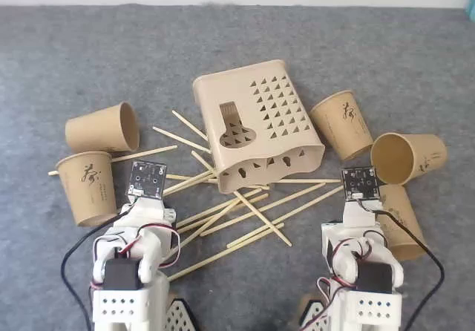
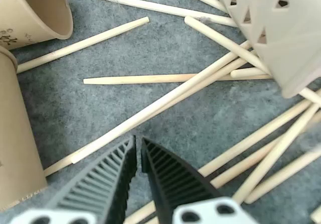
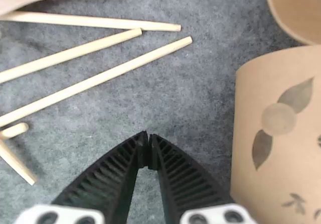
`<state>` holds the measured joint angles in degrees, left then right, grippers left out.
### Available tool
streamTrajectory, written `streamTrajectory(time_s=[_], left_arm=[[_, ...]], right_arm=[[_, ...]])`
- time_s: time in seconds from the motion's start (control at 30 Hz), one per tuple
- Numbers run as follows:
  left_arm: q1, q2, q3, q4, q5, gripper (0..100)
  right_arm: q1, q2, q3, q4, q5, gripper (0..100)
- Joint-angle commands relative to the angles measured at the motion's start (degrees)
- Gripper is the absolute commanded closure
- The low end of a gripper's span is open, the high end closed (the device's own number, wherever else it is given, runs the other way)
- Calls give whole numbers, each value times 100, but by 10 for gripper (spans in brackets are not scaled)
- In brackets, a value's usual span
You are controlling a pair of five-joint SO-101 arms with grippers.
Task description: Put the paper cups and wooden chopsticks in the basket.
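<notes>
Beige plastic basket (image 1: pixel 256 127) with triangular cutouts, tipped over at centre on fuzzy grey mat (image 1: pixel 223 41). Thin round wooden chopsticks (image 1: pixel 297 211) scattered below it; tan paper cups (image 1: pixel 102 129) on their sides at left and right. Ribbed black left gripper (image 2: pixel 138 156) and right gripper (image 3: pixel 148 151) pinched closed, empty, low over the mat.

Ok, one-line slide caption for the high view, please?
Beige perforated basket ringed by five toppled paper cups and scattered wooden chopsticks on grey carpet.

The grey table (image 1: pixel 415 64) before me carries a tipped basket (image 1: pixel 256 123). Five paper cups (image 1: pixel 102 128) and scattered chopsticks (image 2: pixel 165 78) lie around it.
</notes>
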<state>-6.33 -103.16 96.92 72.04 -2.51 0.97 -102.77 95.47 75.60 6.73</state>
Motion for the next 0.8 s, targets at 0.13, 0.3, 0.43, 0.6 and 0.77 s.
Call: streamTrajectory(time_s=[0.13,0.3,0.43,0.6,0.77], left_arm=[[0,-88,-40,18,-35,988],[18,-88,-40,18,-18,988],[9,-97,-40,18,-35,988],[9,-105,-242,-105,-35,988],[-26,-105,-646,-132,-44,988]], right_arm=[[-57,-48,97,-92,35,990],[-66,-48,97,-92,18,987],[-22,-48,97,-92,35,987],[-13,-48,-176,22,62,986],[-4,-48,-774,84,62,987]])
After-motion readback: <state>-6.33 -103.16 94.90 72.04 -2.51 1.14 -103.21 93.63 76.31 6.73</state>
